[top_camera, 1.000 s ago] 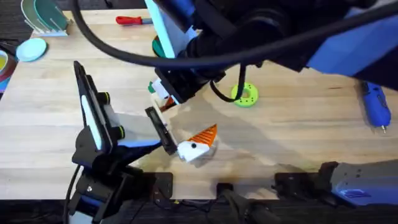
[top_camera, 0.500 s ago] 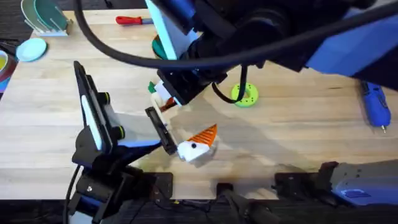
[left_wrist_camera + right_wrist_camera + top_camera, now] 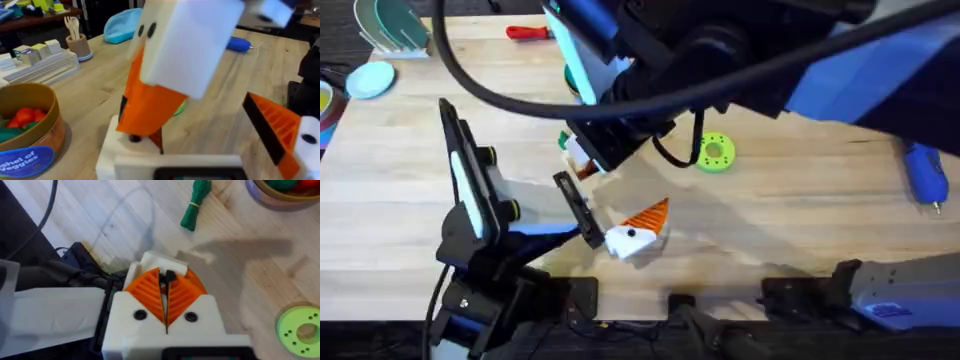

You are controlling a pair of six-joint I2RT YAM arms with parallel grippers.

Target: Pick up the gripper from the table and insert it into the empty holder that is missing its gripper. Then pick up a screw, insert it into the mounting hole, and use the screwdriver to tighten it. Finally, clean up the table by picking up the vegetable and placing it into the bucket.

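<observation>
Now the right gripper [image 3: 166, 297] has its two orange pads [image 3: 150, 292] pressed nearly together; whether they hold anything I cannot tell. At the upper middle of the right wrist view the vegetable [image 3: 196, 204] lies on the table [image 3: 100, 215], with the bucket [image 3: 280, 195] in the upper right corner. The left gripper [image 3: 220, 120] is open.

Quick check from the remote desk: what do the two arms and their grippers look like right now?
Both arms are black with blue covers; a black cable loops over the table. The right gripper has white fingers with orange ribbed pads and dark screw holes. The left gripper shows the same white-and-orange fingers.
</observation>
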